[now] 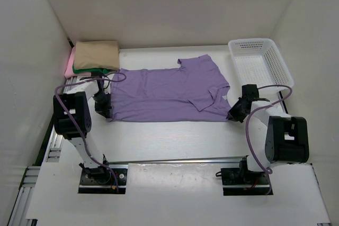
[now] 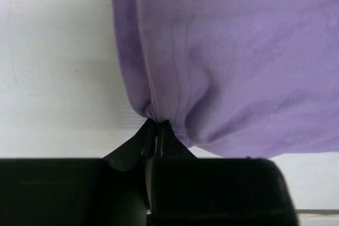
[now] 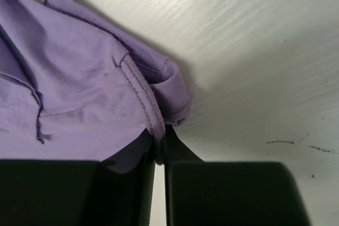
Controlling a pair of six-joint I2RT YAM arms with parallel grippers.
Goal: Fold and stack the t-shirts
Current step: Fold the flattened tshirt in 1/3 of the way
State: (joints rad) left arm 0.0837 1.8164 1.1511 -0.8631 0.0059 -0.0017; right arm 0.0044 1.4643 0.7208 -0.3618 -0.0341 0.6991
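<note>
The lavender t-shirt [image 1: 164,91] lies spread flat just left of the white mesh basket [image 1: 249,41], its neck end nearest the basket and its hem end farthest from it. The left tool [image 2: 156,123] is pinched together on the stitched hem corner at the end away from the basket. The right tool [image 3: 160,133] is clamped on a rolled seam edge at the corner next to the basket's near side.

With both near corners held, the step in hand looks like a pull of the shirt towards the table's near side. To do it well, I would pull both corners evenly and keep the cloth taut between them. Then draw the near edge towards the table's near side in one sweep and lay it square (the bunched seam in the right tool may twist if pulled hard). Each pinch holds only a little cloth, so a jerk could slip it.

Far to the left of the basket, a folded tan shirt [image 1: 96,54] tops a green shirt [image 1: 92,71] and a pink shirt [image 1: 70,66].

The worktop [image 1: 175,136] is white with a faint wood grain and a few dark scuffs. Plain white walls [image 1: 159,3] close it in on three sides.
</note>
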